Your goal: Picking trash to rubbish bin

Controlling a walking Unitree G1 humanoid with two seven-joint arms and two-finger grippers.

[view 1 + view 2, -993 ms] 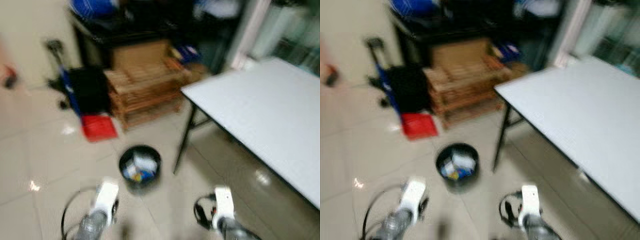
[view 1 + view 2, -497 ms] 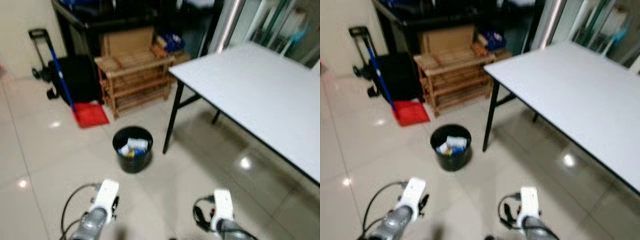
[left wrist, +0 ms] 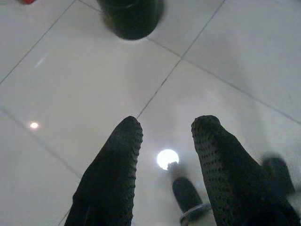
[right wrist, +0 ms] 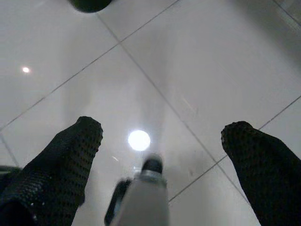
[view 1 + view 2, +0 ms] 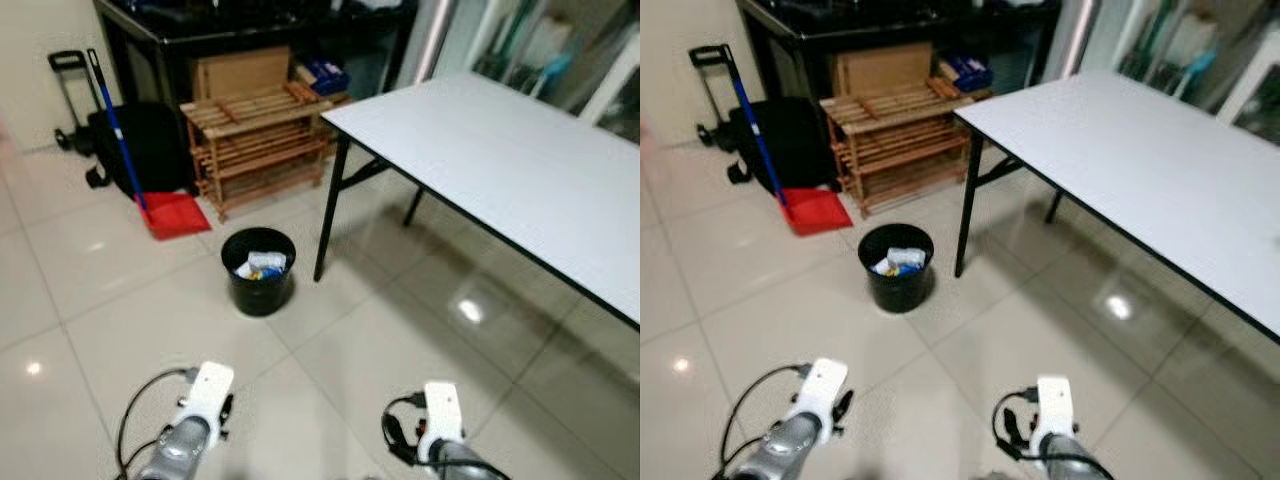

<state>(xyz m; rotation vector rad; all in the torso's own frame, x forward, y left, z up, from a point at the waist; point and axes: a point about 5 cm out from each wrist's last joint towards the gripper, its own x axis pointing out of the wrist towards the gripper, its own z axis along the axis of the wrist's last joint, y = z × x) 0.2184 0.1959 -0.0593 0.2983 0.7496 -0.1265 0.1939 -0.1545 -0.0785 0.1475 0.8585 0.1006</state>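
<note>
Both the left gripper (image 3: 162, 141) and right gripper (image 4: 162, 136) hang open and empty; the far bin's (image 5: 258, 270) light, crushable-looking scraps (image 5: 262, 265) would suit an edge pinch.

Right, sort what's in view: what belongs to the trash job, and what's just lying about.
Job: black rubbish bin with trash inside; left gripper and right gripper, both open, empty.

Lying about: white table, wooden rack, red dustpan, black trolley.
</note>
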